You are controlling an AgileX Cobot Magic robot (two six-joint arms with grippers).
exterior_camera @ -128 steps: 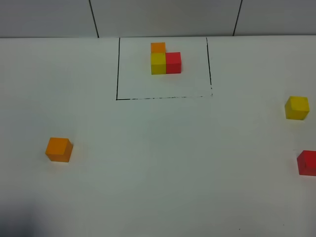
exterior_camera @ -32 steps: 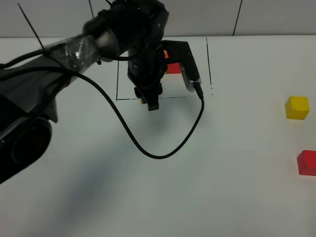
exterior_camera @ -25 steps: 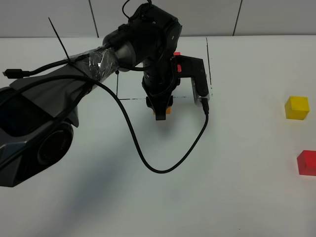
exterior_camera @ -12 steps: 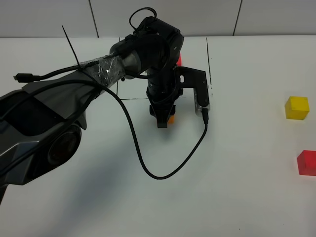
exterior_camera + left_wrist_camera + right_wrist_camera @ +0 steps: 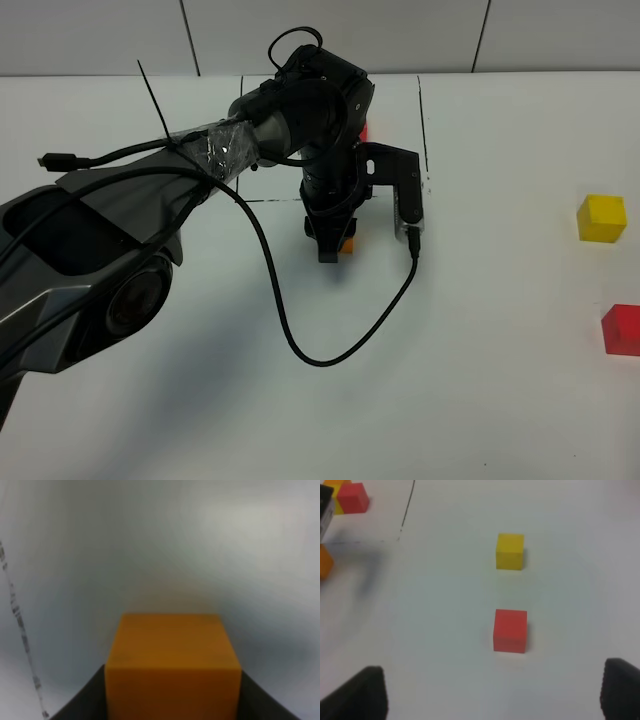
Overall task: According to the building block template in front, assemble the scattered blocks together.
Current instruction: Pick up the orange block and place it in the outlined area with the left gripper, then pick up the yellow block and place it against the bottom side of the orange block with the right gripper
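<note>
The left hand [image 5: 335, 248] hides most of its gripped orange block [image 5: 348, 241].

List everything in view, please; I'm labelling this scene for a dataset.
orange block: one, orange, in the left gripper, just in front of the rectangle's near line
yellow block: one, yellow, table's right side
red block: one, red, nearer than the yellow block
building block template: one, orange-yellow-red trio, inside the rectangle
rectangle: one, black, drawn at the table's far side
table: one, white
cable: one, black, looping over the table
left gripper: one, black, shut on orange block
right gripper: one, black, open, empty
</note>
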